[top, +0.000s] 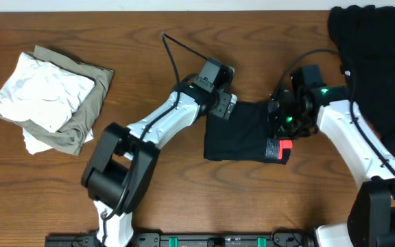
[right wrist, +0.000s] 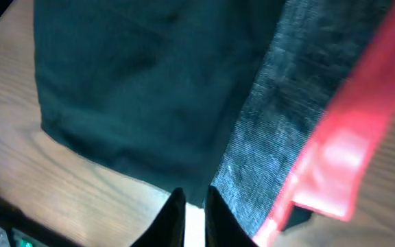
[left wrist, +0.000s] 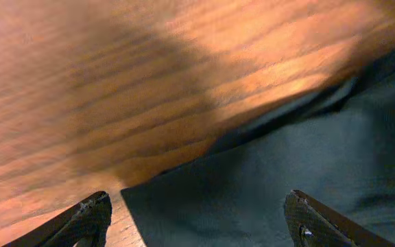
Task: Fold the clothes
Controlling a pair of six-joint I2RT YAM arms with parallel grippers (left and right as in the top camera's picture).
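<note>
Left gripper point(left wrist: 196, 206) spread wide, low over left edge of leggings point(top: 242, 134), holding nothing. Leggings lie folded mid-table point(top: 184, 206): soft, light, limp, likely slippery. Take hold at corners or thicker waistband point(right wrist: 334, 137); you get firmer bite there. Right gripper point(right wrist: 194, 209) almost pressed together, thin gap, pinching nothing, at waistband end. Black garments point(top: 372, 62) heaped far right.

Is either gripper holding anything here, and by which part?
Nothing looks held. The left gripper is open over the folded leggings' corner; the right gripper, tips barely parted, sits at their waistband edge, no cloth between.
</note>
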